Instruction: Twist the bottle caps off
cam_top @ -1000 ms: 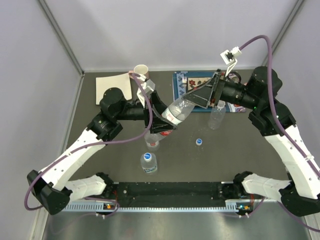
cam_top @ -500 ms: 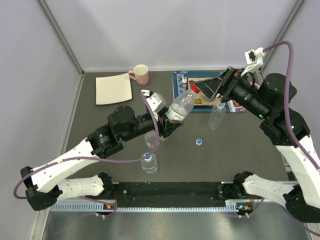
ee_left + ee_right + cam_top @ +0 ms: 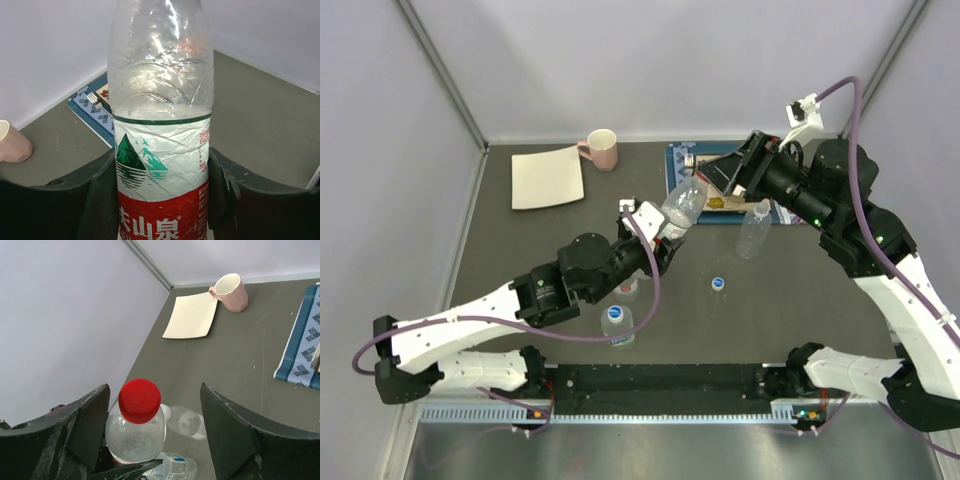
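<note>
My left gripper (image 3: 658,243) is shut on the bottle with the red-and-white label (image 3: 681,203), holding it off the table, tilted toward the back right. In the left wrist view the fingers (image 3: 95,200) press both sides of its label (image 3: 162,165). Its red cap (image 3: 140,400) is on. My right gripper (image 3: 720,178) is open, and in its wrist view (image 3: 155,432) the cap sits between the fingers, nearer the left one, untouched. An uncapped bottle (image 3: 754,230) stands right of centre, a blue-capped bottle (image 3: 617,325) in front, and another bottle (image 3: 629,288) is half hidden by the left arm.
A loose blue cap (image 3: 718,283) lies on the table mid-right. A pink mug (image 3: 603,148) and a cream sheet (image 3: 548,177) sit at the back left. A blue patterned mat (image 3: 683,186) lies at the back centre, under the right gripper.
The left arm has stretched out, carrying the bottle slightly toward the back. The right gripper pulled away to the right, then came back left and now brackets the red cap.
</note>
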### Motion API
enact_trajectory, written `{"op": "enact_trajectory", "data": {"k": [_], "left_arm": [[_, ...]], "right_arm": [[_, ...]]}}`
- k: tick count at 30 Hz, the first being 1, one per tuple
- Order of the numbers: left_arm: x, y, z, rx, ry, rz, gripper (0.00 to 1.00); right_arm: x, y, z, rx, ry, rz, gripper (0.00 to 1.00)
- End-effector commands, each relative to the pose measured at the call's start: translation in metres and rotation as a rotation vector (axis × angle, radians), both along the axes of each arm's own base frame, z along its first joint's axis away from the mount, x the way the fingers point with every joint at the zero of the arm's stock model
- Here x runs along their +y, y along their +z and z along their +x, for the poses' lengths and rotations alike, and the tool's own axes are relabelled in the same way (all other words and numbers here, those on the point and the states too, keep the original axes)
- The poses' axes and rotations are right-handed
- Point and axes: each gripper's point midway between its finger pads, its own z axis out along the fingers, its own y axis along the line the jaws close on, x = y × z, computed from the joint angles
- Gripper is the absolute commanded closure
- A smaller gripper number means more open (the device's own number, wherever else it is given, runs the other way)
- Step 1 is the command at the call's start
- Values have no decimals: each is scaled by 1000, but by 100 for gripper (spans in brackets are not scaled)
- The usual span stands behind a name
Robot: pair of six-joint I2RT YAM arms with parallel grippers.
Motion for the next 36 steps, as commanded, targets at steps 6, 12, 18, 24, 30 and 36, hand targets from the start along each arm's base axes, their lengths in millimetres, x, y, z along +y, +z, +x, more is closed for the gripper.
{"op": "enact_trajectory", "data": {"k": [6,12,18,24,30,36], "left_arm": [[0,14,3,-42,38,-41,49],[0,21,3,-52,39,-67,49],[-2,24,1,-52,22,-77,49],[-13,31,-15,-41,-91,-76,54],[-17,59,-67,1,-485,-184,57],[4,86,-121,96,-925,-281,55]], "right_arm": [[9,16,-1,-29,29,53,44],[17,9,-2,-15,53,47,61],[24,2,-7,-10,103,29,89],[38,-4,-26,-64,273,-46,100],[43,16,-70,-215,507,-72,100],[45,31,-128,-412,814,-51,100]]}}
